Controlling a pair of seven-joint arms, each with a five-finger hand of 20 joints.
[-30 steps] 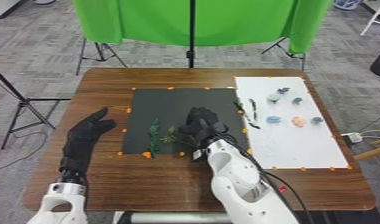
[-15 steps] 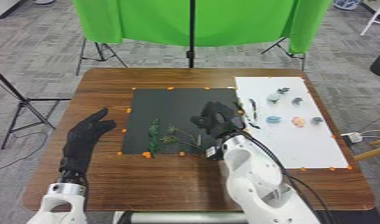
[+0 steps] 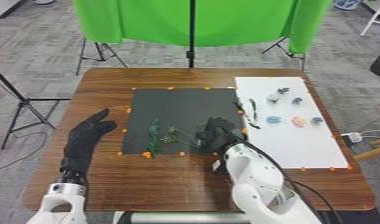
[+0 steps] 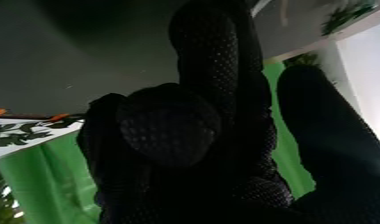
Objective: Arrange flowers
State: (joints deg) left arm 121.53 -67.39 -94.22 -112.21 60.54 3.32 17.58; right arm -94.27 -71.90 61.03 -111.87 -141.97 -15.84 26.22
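Over the near right part of the black mat (image 3: 178, 105), you have the robot's right hand (image 3: 219, 134); whether it is released, clenched or grasping a stem, you cannot tell from these views. Just to its left, you can see the branching green sprig (image 3: 174, 137) lying on the mat, and beyond that the long leafy sprig (image 3: 154, 134), pointing away from you near the mat's left side. On the other side of the hand, a little farther from you, a dark, thin stem (image 3: 253, 106) lies on the white sheet (image 3: 306, 150). Farther right on that sheet you have the pale flower head (image 3: 273, 97), the blue flower head (image 3: 273, 119) and the peach flower head (image 3: 298, 121), with small grey-blue ones near them. Orange pieces (image 3: 170, 88) dot the edges of the mat and sheet. Well to the left, your left hand (image 3: 85, 132) is over the brown table (image 3: 106, 185), relaxed and holding nothing, its fingers extended away from you
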